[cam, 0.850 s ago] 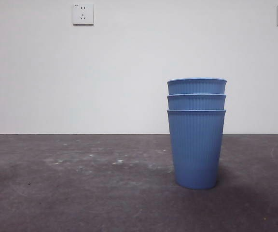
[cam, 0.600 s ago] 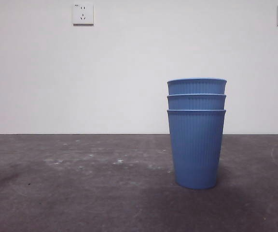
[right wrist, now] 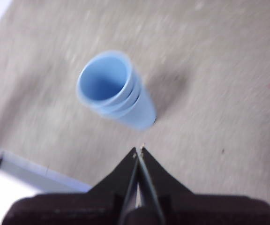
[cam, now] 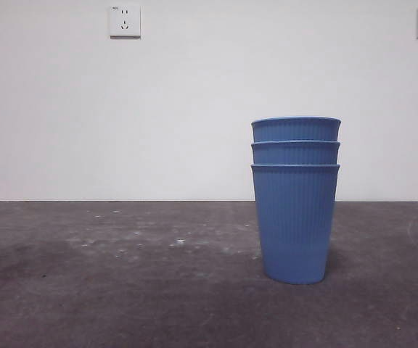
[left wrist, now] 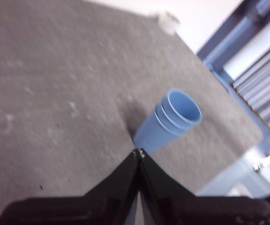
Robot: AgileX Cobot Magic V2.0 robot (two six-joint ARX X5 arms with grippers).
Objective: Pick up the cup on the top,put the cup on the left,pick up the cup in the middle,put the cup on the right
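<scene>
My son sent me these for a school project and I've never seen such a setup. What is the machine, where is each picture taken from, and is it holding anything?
It is a robot with two arms at a table, each ending in a gripper of two black jaws.

The front view comes from a low camera looking level across the grey table. It shows three blue cups nested in one upright stack, in front of a white wall with two sockets. No arm shows in it.

The other two pictures come from cameras on the arms' wrists, looking down past each gripper. In the left wrist view the left gripper has its jaws shut, with the cups beyond its tips. In the right wrist view the right gripper is also shut, apart from the cups.

Nothing is held. The cups are all stacked, so the job has not yet begun.
</scene>
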